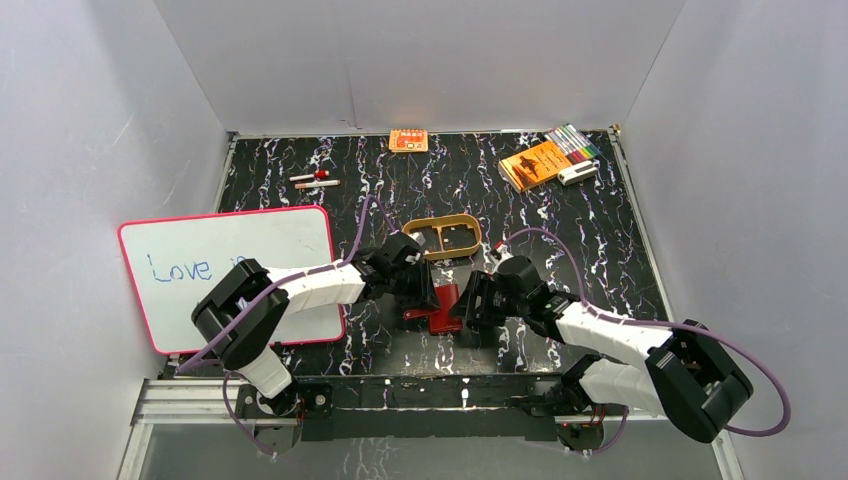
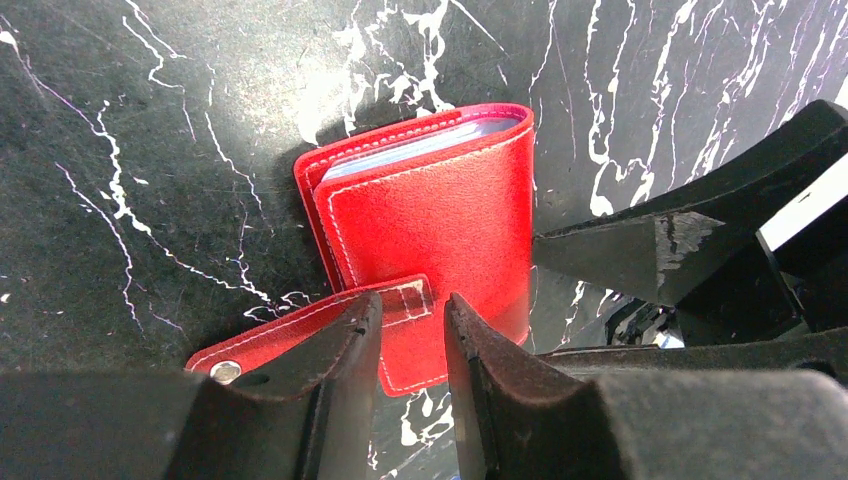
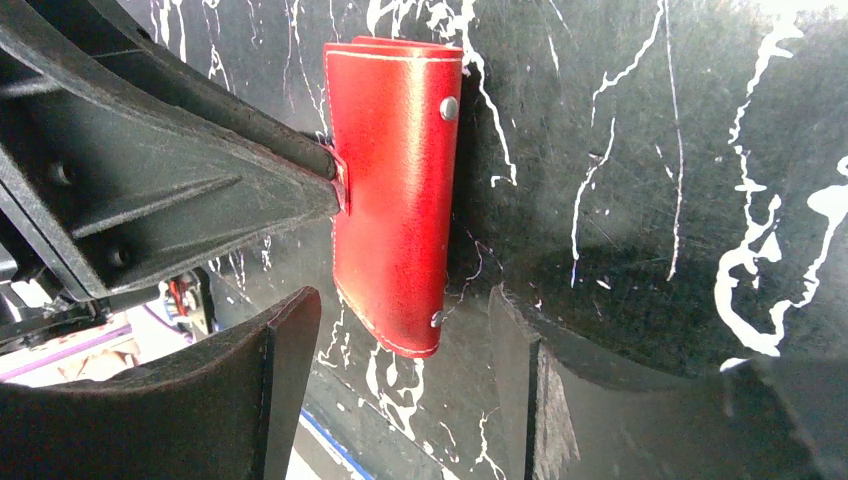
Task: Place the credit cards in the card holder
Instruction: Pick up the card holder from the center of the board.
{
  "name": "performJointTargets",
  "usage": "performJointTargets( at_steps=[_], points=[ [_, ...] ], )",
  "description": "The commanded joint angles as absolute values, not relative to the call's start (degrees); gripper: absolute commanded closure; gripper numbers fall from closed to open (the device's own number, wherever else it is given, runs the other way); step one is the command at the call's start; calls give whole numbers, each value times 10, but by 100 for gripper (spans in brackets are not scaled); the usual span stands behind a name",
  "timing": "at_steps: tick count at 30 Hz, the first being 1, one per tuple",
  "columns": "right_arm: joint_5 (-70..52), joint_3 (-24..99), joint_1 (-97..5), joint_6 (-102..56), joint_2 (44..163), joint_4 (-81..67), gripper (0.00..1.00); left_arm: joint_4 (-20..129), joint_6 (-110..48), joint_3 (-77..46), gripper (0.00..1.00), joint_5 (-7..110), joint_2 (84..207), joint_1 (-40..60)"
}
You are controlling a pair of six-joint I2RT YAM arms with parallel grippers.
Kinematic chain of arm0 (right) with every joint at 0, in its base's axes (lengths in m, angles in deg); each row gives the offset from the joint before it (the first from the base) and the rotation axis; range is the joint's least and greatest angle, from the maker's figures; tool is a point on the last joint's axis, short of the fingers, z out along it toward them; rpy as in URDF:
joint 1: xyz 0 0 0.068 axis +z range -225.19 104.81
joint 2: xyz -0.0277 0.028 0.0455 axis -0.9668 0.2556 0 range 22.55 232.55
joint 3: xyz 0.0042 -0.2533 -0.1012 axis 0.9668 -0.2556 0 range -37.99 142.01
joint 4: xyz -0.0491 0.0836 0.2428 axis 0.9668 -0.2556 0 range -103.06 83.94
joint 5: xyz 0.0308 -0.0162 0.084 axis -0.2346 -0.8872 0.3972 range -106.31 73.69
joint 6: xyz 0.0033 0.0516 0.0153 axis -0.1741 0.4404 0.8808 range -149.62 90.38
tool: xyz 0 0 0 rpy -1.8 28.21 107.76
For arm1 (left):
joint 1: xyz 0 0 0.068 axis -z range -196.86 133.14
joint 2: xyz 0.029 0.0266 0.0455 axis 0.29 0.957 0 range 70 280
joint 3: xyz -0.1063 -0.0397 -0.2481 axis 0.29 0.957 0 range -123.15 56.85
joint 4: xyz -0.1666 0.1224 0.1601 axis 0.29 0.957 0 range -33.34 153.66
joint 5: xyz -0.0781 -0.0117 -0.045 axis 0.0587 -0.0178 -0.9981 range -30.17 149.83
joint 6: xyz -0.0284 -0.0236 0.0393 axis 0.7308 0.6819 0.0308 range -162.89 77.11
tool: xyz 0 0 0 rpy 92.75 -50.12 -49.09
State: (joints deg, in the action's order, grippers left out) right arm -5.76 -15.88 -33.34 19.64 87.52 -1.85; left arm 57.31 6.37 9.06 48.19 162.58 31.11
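Observation:
The card holder is a red folded wallet lying on the black marbled table between both grippers; it also shows in the top view. Pale blue-grey card edges show inside its fold. No loose cards are in view. Its snap tab lies open to the left. My left gripper is over the tab, jaws a narrow gap apart, one finger lying on the tab. My right gripper is open and straddles the wallet's near end without touching it.
A tan oval tray stands just behind the wallet. A whiteboard lies at the left. An orange packet, an orange booklet, a set of markers and loose pens lie at the back.

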Motion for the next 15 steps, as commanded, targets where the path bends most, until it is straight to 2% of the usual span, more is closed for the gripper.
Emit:
performJointTargets(
  at_steps=[1,15],
  points=[
    [0,-182,-356,216,880,70,29,607,57,118,71,521,1645,311],
    [63,-212,-384,239,957,185,38,602,69,139,73,534,1661,309]
  ],
)
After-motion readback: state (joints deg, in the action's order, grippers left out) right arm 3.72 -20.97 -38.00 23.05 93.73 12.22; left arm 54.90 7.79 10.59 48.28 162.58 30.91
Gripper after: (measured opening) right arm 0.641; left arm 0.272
